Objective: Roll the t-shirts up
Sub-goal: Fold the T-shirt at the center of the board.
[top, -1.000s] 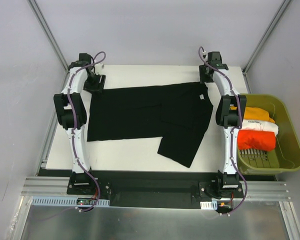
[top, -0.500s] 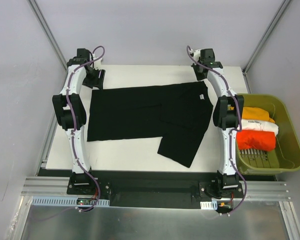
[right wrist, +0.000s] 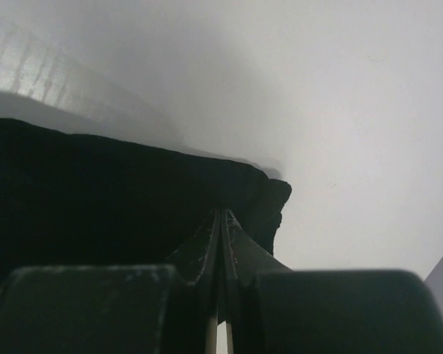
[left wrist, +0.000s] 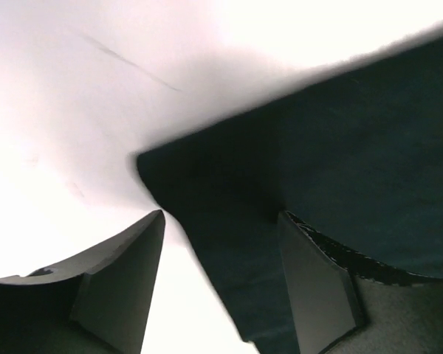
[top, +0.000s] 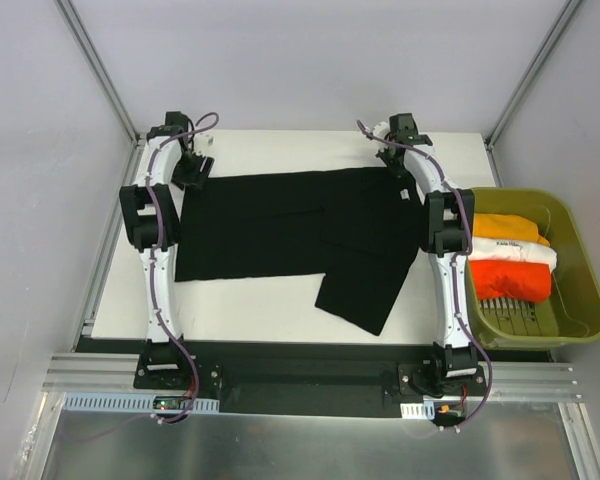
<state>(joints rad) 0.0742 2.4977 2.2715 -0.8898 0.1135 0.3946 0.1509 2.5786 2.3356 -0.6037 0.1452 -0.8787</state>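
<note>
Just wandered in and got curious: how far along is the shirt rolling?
Looks done: three bundles sit in the bin. In hand: the black shirt lies spread flat, with the right gripper shut at its far right corner and the left gripper open over the far left one. Left: rolling that shirt.

Far strip: bare table [top: 280,150] btwn the two wrists, room to pass.
Mid: black t-shirt [top: 280,225] lies flat, covers most.
Near-left: bare, free.
Right: bin [top: 587,265] just beside right arm [top: 448,290], tight.
</note>
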